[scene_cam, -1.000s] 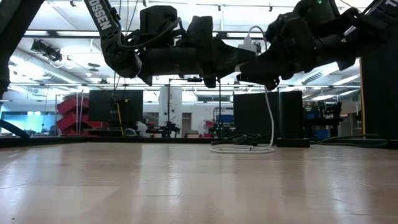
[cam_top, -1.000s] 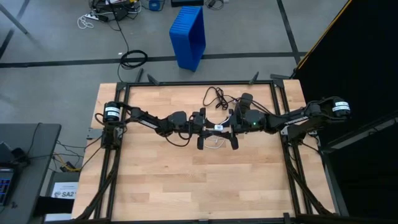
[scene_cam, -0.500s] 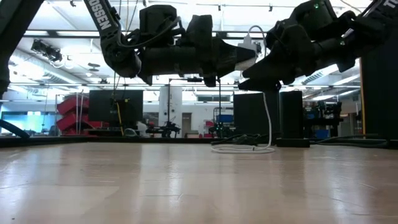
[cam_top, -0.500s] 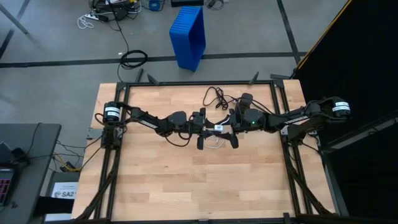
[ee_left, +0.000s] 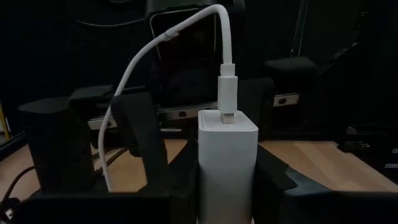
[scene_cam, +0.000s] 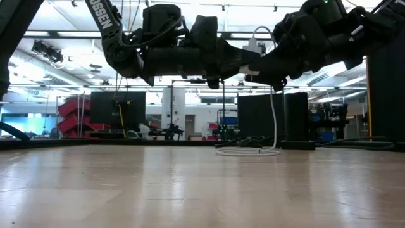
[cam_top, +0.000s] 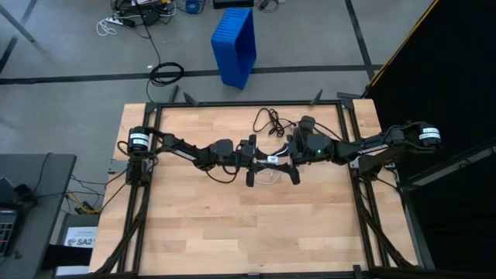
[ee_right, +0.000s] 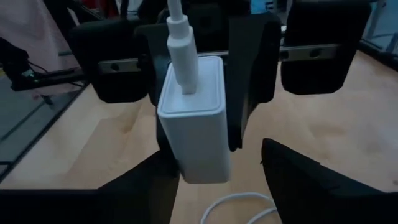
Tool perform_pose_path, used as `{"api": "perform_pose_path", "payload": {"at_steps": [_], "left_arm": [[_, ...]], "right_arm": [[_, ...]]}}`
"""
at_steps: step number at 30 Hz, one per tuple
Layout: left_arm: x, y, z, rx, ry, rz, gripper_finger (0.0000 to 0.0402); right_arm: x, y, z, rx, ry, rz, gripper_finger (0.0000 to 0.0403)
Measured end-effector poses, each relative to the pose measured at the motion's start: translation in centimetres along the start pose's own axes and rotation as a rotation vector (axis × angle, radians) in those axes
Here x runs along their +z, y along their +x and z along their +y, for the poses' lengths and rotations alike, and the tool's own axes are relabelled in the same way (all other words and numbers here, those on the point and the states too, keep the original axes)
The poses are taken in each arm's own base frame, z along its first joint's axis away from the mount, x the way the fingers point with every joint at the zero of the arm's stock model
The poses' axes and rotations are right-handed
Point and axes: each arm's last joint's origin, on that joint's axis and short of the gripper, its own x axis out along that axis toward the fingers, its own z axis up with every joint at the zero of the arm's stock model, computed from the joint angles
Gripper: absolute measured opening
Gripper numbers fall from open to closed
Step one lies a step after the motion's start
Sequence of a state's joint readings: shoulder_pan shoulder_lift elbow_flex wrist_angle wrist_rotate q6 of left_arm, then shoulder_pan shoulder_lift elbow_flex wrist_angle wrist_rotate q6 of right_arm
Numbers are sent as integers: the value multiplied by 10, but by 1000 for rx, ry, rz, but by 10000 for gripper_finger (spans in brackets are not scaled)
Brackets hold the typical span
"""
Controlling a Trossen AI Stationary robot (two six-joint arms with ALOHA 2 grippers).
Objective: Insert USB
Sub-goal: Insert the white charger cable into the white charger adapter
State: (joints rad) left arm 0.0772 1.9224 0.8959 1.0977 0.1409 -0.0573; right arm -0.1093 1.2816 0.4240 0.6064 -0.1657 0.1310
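Left pincer [ee_left: 227,205] clamped on white charger block [ee_left: 227,162], held above bench [cam_top: 201,225]. USB [ee_left: 227,93] plug seated in block. Right pincer [ee_right: 217,180] part-open, block between its fingers. Cable light, floppy; rigid plug body best gripped.

The USB [ee_left: 227,87] is a thin white cable with a small white plug at its end. The plug sits in the end of a white charger block [ee_left: 227,168], held up in the air over the middle of the bench [cam_top: 232,225]. From the plug the cable bends over and hangs down. The rest lies in a small loop [scene_cam: 247,151] on the bench below, a bit toward the far side.
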Motion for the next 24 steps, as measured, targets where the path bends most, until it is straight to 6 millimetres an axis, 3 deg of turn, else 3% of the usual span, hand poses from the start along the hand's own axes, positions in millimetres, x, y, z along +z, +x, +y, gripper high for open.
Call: {"api": "perform_pose_path", "payload": {"at_steps": [13,24], "left_arm": [[1,0,1,24,2,-10,71],[1,0,1,25,-17,-9,71]], "right_arm": [[1,0,0,5,1,-10,105],[1,0,0,8,-23,-13,75]]}}
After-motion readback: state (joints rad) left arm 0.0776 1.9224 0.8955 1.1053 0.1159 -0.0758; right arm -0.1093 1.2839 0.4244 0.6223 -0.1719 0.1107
